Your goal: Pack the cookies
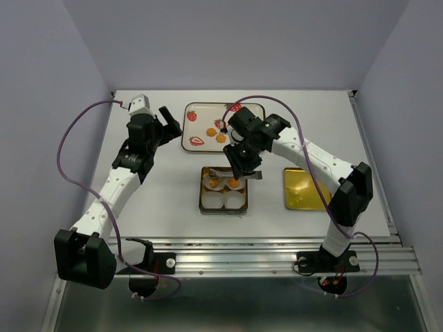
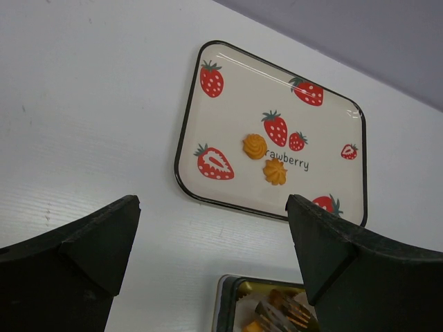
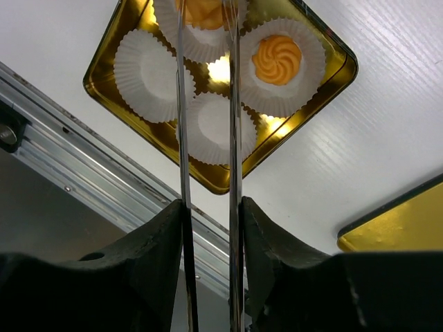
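Two cookies (image 2: 255, 146) (image 2: 275, 171) lie on the strawberry tray (image 1: 242, 106). My left gripper (image 2: 214, 228) hangs open above the table near the tray's left edge, with nothing between its fingers. My right gripper (image 3: 208, 207) holds a pair of metal tongs (image 3: 233, 104). The tongs reach down over the square gold tin (image 3: 228, 183). One cookie (image 3: 277, 59) sits in a paper cup in the tin. Another cookie (image 3: 201, 10) sits in the neighbouring cup, between the tong tips. I cannot tell whether the tips still pinch it.
The tin's other two white paper cups (image 3: 149, 72) (image 3: 211, 128) hold nothing. The gold lid (image 1: 304, 188) lies flat to the right of the tin. A metal rail (image 1: 277, 250) runs along the table's near edge. Grey walls enclose the back and both sides.
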